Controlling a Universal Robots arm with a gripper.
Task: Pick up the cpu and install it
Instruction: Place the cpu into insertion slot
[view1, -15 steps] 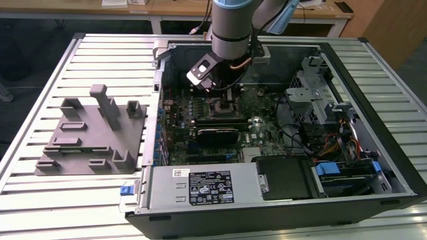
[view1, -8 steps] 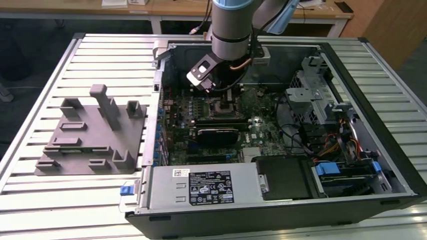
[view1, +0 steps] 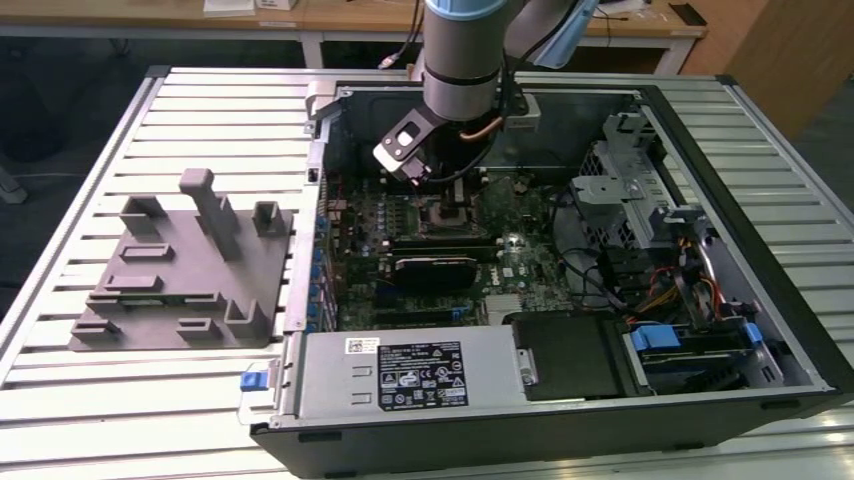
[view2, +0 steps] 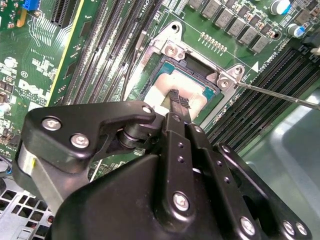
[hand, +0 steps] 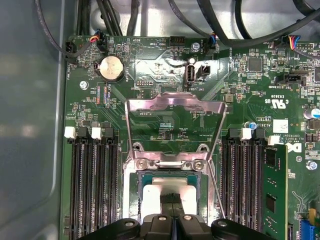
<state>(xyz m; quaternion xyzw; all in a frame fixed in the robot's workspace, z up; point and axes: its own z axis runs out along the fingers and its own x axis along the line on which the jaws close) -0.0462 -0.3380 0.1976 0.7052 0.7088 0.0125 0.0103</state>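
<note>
The cpu (view2: 194, 81), a pale silver square with a dark rim, lies flat inside the motherboard socket (view2: 220, 80). In the first wrist view the cpu (hand: 151, 192) sits just below the socket's hinged end (hand: 170, 163). My gripper (view2: 178, 101) stands right over the chip's middle, its two black fingers pressed together with only a thin seam between them and their tips on or just above the metal top. The first wrist view shows the same shut fingers (hand: 167, 201) over the chip. In the exterior view the gripper (view1: 445, 190) hangs inside the open computer case above the socket (view1: 447, 218).
The socket's metal load plate (hand: 175, 107) stands swung open and its thin lever (view2: 272, 93) sticks out sideways. Memory slots (hand: 92, 185) flank the socket on both sides. A grey fixture (view1: 174, 290) lies on the slatted table at the exterior view's left, beside the case (view1: 561, 420).
</note>
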